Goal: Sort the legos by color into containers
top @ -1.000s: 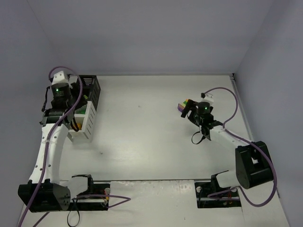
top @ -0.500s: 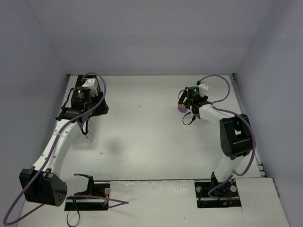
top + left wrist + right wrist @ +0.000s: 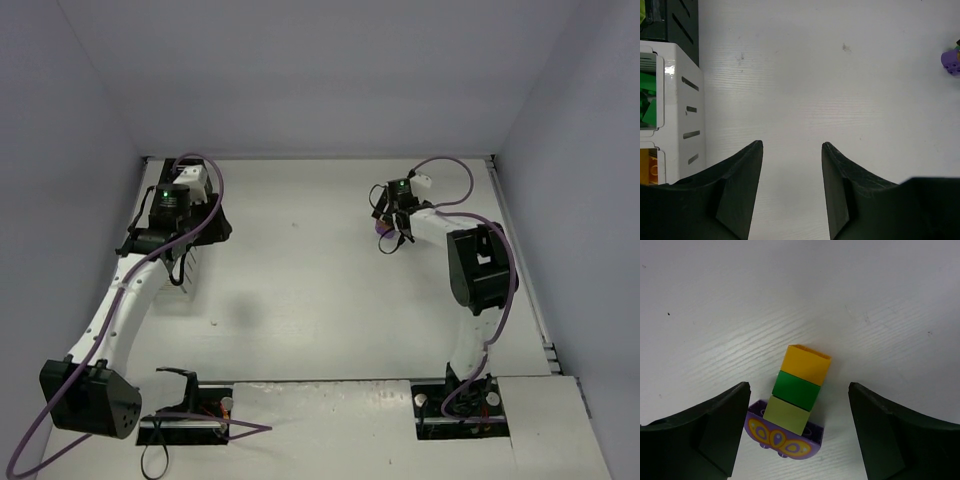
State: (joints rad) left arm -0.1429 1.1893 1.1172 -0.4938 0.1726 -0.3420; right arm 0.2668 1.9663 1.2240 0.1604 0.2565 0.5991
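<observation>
A stack of legos lies on the table: a yellow brick (image 3: 806, 364), a dark green brick (image 3: 796, 390) and a light green brick (image 3: 786, 414) on a purple base (image 3: 785, 440) with a butterfly print. My right gripper (image 3: 798, 385) is open, above the stack, one finger on each side and apart from it. In the top view the stack (image 3: 382, 229) shows just below the right gripper (image 3: 390, 212). My left gripper (image 3: 791, 150) is open and empty beside the bins. The white bin (image 3: 675, 75) holds green bricks (image 3: 647, 102). The lower white bin holds an orange brick (image 3: 651, 169).
The black slatted bin (image 3: 682, 25) stands beyond the white ones. In the top view my left arm (image 3: 150, 270) covers most of the bin row (image 3: 187, 268). The purple base also shows at the right edge of the left wrist view (image 3: 951, 59). Walls enclose the table.
Both arms have come down and reached farther. The left gripper swung from above the bins to their right side. The right gripper moved down over the lego stack.
</observation>
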